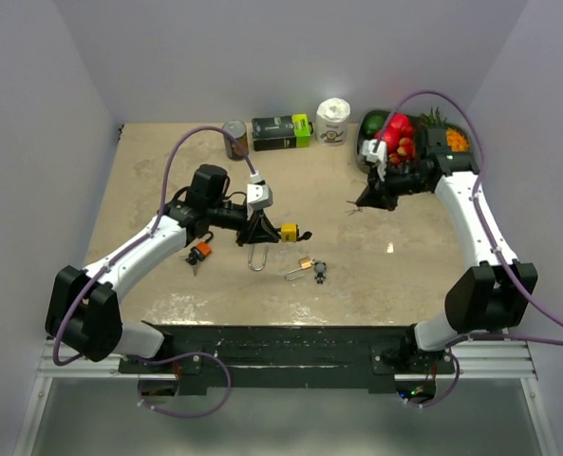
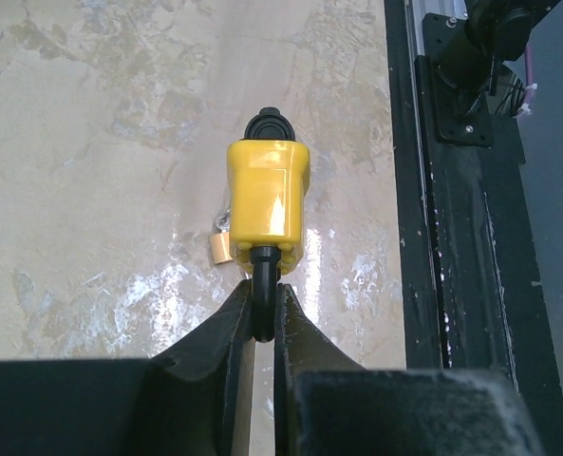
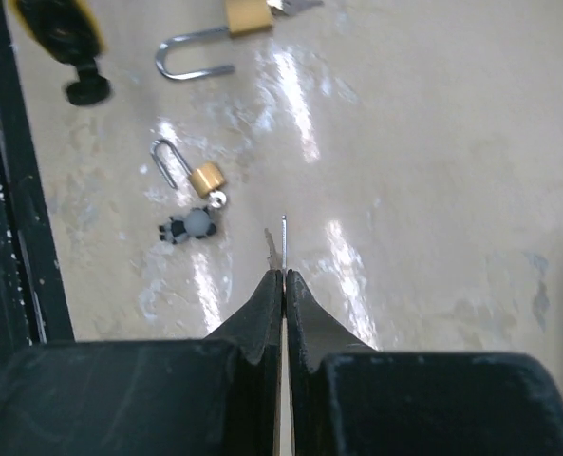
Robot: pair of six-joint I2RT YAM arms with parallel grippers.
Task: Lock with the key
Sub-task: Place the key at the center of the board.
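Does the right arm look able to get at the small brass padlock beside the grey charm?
Probably yes: only bare table separates the right gripper from the small brass padlock; its jaws are shut, though.

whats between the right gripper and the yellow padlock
Bare table in the top view, from right gripper to yellow padlock; small brass padlock lies off that line.
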